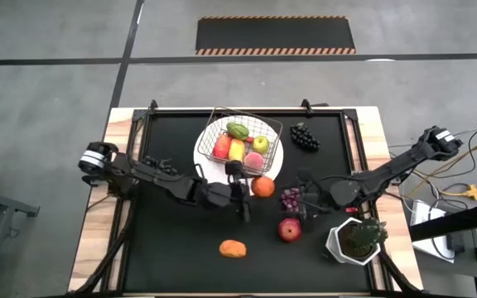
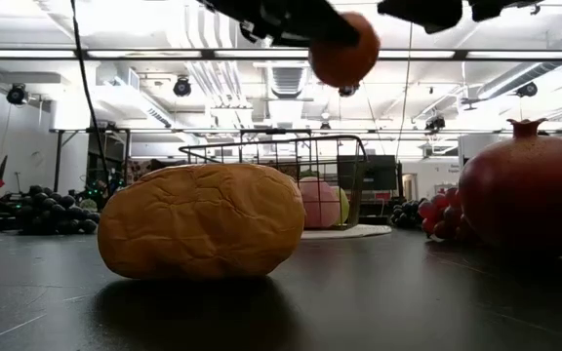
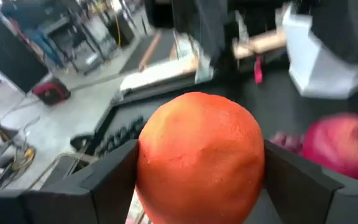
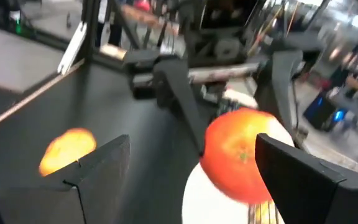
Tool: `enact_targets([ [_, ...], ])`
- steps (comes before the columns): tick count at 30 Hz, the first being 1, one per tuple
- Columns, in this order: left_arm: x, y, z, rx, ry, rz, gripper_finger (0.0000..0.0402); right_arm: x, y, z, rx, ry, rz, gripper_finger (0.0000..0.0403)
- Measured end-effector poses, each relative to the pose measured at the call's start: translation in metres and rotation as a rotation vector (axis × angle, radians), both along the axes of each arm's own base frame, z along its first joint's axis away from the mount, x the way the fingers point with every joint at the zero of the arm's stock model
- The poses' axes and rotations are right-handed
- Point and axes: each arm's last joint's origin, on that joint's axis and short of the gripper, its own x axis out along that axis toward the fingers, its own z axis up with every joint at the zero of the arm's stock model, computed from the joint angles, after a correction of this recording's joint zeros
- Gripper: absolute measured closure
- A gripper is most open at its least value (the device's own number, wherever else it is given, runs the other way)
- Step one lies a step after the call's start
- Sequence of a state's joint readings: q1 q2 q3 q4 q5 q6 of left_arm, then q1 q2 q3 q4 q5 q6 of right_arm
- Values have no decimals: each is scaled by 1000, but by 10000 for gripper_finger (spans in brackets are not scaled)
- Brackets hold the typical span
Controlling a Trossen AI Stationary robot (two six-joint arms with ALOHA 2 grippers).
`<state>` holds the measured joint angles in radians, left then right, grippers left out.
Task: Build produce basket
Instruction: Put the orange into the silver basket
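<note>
Just beside the near-right edge of the round white plate [image 1: 208,165], your left gripper [image 1: 255,187] is clenching a round orange toy fruit [image 1: 262,186] between its dark fingers [image 3: 114,177], holding it clear above the black worktop [image 1: 172,248], as the low view is showing it hanging high over the surface. Judging from the task, you are carrying this piece to the small dark wire-grid basket [image 1: 219,125], which is sitting on that plate and already holding a green pepper [image 1: 238,130], a red apple [image 1: 222,146], a yellow mango [image 1: 237,150] and a pink peach [image 1: 258,143].

What the coming move is turning on: the basket is lying toward the far edge of the worktop and slightly left of the held orange, very near, with its open top facing up. Your left arm is clearly the nearer one. You are likely handing the orange over to your right gripper before it goes over the near rim; watch that rim, since the fruit could catch the wire.

Your right gripper [image 1: 305,199] is waiting just right of the orange, fingers spread wide and empty, near the purple grape bunch [image 1: 291,199]. Outside the basket, a dark red pomegranate [image 1: 289,229], a wrinkled orange-yellow fruit [image 1: 233,248] and a dark grape bunch [image 1: 305,137] are lying on the worktop, with a white hexagonal plant pot [image 1: 356,240] at the near right.
</note>
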<state>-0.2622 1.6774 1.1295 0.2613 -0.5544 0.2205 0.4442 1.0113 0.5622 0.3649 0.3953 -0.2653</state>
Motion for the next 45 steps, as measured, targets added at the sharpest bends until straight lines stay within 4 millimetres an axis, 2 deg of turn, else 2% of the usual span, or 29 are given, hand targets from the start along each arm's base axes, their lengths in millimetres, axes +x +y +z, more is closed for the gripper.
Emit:
enact_targets([
  [7, -20, -12, -10, -46, -221, -54, 118, 6, 3, 4, -25, -182, 10, 76],
  [14, -33, -10, -17, -101, -410, -102, 118, 18, -5, 2, 11, -234, -39, 76],
  [21, -34, -10, -17, -99, -418, -108, 118, 35, -16, -7, 43, -223, -91, 76],
  [28, -33, -9, -16, -100, -421, -108, 116, 44, -20, -9, 51, -219, -61, 78],
  [31, -33, -9, -16, -99, -419, -109, 104, 44, -20, -9, 50, -217, -58, 106],
  [35, -33, -9, -17, -98, -419, -103, 80, 44, -20, -8, 50, -218, -55, 170],
  [45, -35, -8, -17, 57, -350, -99, 54, 43, -25, -6, 94, -214, -79, 174],
])
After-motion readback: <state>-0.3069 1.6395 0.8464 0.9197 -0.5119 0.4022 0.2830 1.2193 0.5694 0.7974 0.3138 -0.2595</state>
